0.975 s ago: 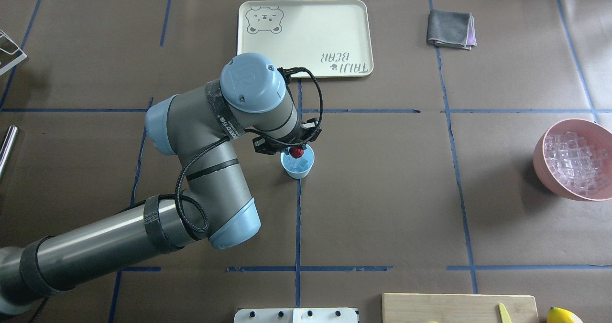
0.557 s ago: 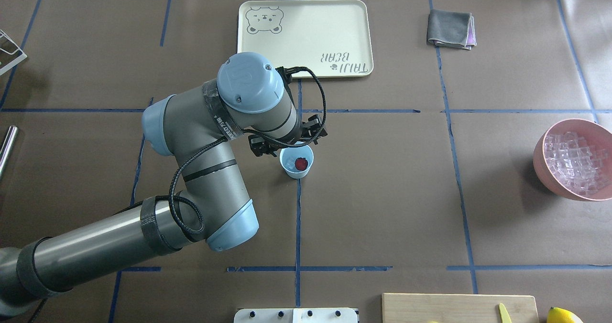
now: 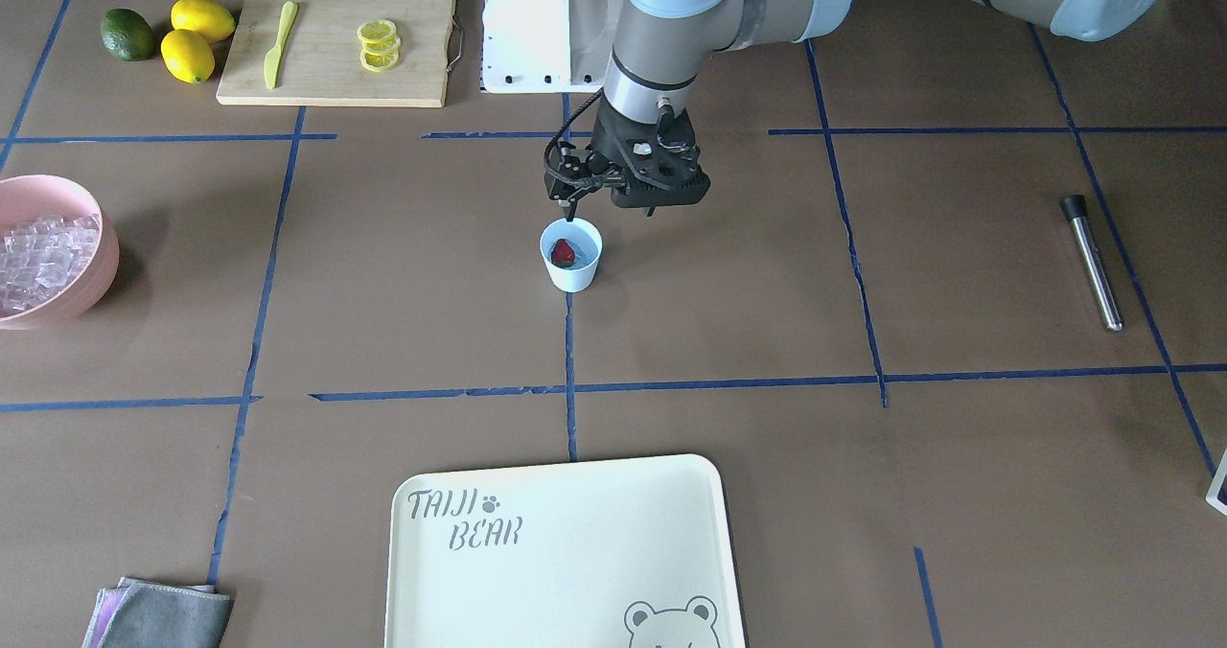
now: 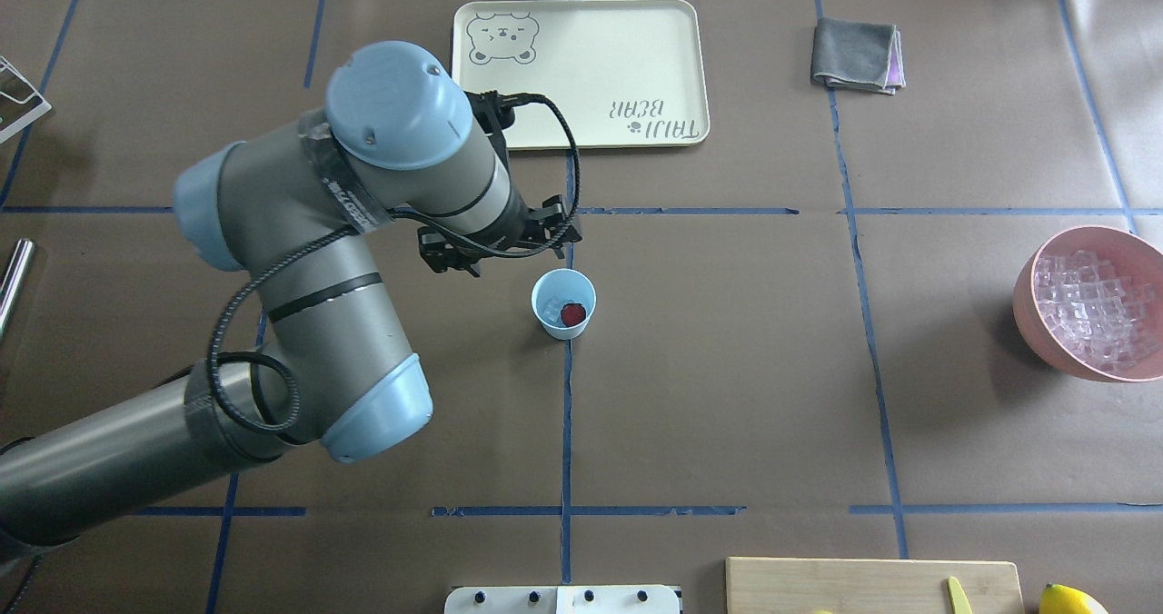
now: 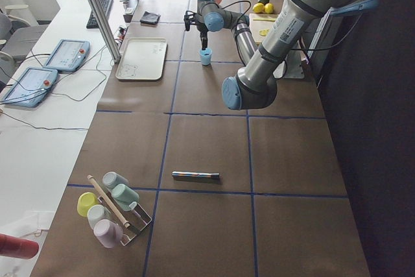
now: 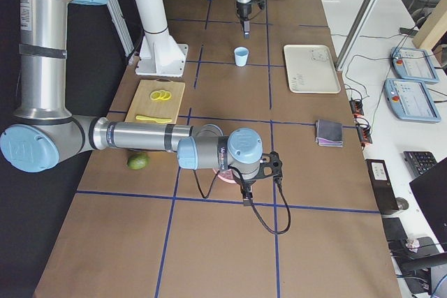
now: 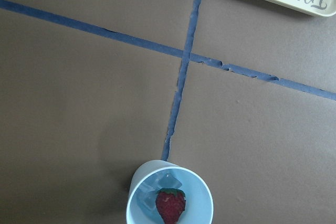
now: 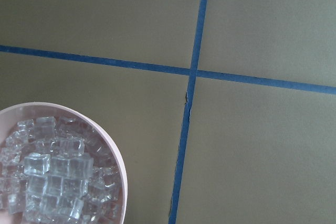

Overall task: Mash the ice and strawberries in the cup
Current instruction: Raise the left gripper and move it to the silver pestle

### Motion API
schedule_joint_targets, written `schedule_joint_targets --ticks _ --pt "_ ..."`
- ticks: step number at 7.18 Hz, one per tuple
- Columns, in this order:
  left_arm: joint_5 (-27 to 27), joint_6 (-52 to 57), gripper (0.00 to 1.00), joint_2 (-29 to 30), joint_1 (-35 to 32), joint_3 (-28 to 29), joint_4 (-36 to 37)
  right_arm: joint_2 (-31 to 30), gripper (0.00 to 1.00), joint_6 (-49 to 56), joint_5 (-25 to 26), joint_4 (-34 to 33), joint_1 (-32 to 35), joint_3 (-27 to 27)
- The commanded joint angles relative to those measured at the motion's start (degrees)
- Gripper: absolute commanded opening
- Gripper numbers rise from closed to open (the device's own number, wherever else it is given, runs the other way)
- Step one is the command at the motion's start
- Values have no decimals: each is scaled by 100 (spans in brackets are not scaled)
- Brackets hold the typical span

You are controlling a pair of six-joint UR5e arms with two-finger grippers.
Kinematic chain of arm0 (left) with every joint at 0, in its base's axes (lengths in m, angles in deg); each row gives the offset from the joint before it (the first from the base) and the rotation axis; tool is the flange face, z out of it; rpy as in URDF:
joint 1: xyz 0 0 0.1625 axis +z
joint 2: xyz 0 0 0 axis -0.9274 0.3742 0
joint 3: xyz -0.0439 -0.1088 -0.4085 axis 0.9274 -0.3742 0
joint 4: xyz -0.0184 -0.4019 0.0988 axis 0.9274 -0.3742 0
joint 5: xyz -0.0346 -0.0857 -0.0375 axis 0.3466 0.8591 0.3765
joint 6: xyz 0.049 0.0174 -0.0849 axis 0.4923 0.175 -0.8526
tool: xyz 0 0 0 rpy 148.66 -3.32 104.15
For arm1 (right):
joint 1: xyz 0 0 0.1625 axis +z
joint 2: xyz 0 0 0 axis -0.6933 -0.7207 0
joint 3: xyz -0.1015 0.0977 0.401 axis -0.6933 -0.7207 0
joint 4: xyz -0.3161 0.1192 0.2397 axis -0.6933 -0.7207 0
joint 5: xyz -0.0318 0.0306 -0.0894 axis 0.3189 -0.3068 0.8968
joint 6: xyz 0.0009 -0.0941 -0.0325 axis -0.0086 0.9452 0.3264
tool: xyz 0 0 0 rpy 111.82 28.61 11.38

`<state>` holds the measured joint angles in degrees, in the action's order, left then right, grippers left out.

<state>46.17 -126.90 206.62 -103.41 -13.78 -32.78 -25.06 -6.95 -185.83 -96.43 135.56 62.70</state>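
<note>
Now, strawberry beside ice cubes inside the upright blue cup.

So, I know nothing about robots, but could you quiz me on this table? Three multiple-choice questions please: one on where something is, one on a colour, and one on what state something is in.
1. Where is the strawberry?
A) in the light-blue cup
B) on the cream tray
C) on the wooden board

2. What colour is the bowl holding the ice cubes?
A) green
B) pink
C) white

3. How is the metal rod placed?
A) standing in the cup
B) held by a gripper
C) lying flat on the table

Answers:
1 A: the red berry sits inside the cup, next to some ice.
2 B: the bowl's wall is plainly pink.
3 C: the rod lies alone on the brown surface, with nothing touching it.
</note>
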Motion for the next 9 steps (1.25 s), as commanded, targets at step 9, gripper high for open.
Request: schedule_joint_targets --ticks 9 --pt "1227 4651 100 -4690 -2832 -1930 -237 95 99 -31 84 -181 123 13"
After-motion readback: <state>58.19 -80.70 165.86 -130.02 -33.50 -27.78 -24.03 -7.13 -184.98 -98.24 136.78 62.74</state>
